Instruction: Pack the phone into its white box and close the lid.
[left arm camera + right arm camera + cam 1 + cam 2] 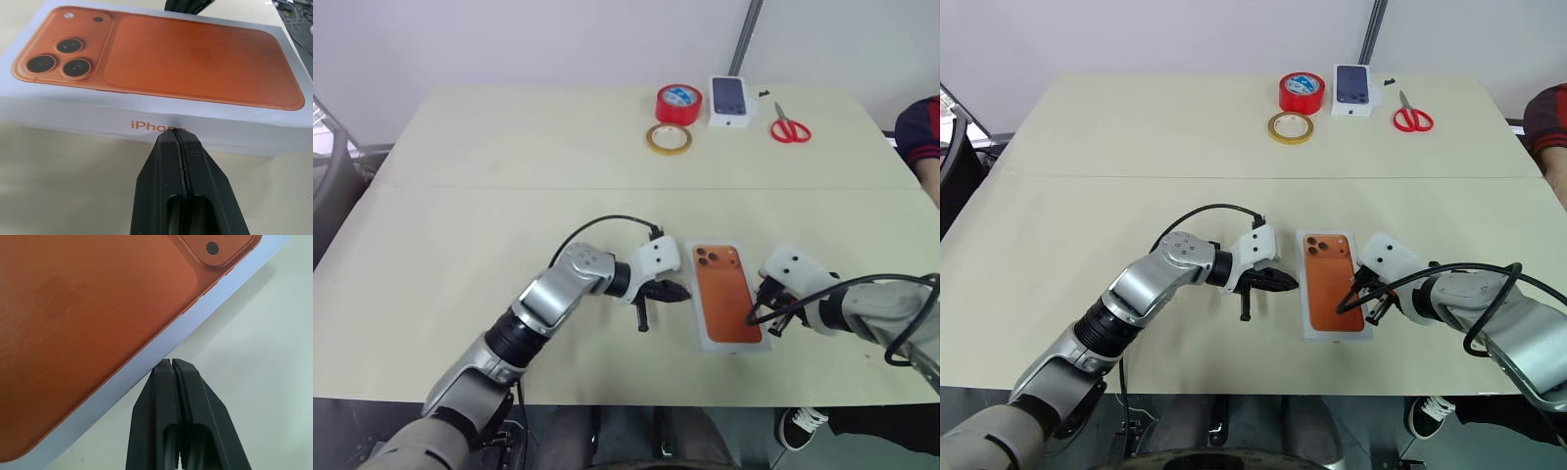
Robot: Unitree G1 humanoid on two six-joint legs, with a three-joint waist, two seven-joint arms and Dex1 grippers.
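Note:
The white box (58, 115) lies closed near the table's front edge. Its lid (724, 294) is on top, with the picture of an orange phone facing up. The phone itself is hidden. My left gripper (680, 291) is shut, and its tip touches the box's left side wall just under the printed lettering, as the left wrist view shows (178, 132). My right gripper (754, 315) is also shut and empty. It points down at the lid's right edge, with its tip (171, 362) at the white border.
At the table's far side lie a red tape roll (678, 104), a tan tape ring (668, 138), a smaller white box picturing a dark phone (729, 101) and red scissors (790, 127). A person's sleeve (920, 132) shows at the right edge.

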